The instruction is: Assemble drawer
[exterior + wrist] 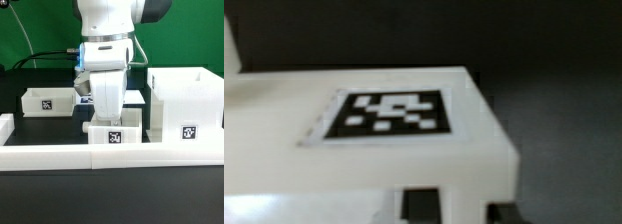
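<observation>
Behind the middle tray (113, 136), jaws out of sight, open or closed impossible to tell; wrist view blurred.

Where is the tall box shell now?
In the exterior view, the tall box shell stands at that view's right, behind the border wall, beside the middle tray.

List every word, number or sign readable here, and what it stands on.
None: no words, numbers or brands readable.
Only coded square tags, no text: on the tray at the exterior view's left, the middle tray, the box shell; one tag close, blurred, in the wrist view.
</observation>
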You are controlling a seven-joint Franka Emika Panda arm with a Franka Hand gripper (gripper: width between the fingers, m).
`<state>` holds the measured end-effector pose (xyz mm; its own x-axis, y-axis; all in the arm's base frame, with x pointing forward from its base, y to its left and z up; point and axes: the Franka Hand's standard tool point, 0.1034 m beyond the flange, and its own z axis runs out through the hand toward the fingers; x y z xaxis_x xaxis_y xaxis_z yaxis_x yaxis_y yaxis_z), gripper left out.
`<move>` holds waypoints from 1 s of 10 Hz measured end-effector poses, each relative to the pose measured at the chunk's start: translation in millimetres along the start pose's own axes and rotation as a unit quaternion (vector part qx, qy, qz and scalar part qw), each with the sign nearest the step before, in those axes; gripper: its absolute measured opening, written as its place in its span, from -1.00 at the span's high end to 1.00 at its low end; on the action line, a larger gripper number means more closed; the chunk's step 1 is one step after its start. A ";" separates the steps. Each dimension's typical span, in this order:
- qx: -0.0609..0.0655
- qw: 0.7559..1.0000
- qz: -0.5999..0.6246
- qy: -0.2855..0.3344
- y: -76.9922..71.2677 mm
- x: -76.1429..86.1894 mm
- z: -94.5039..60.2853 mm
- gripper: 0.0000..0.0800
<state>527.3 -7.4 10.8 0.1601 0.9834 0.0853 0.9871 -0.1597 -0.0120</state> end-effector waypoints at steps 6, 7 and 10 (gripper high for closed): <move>0.009 1.000 -0.020 -0.002 -3.0 5.4 1.3 0.90; 0.013 1.000 -0.023 0.000 -2.6 11.2 0.2 0.90; 0.010 1.000 -0.009 0.002 1.1 18.7 -2.3 0.90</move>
<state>531.4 10.6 14.7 0.1419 0.9858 0.0899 0.9897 -0.1397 -0.0304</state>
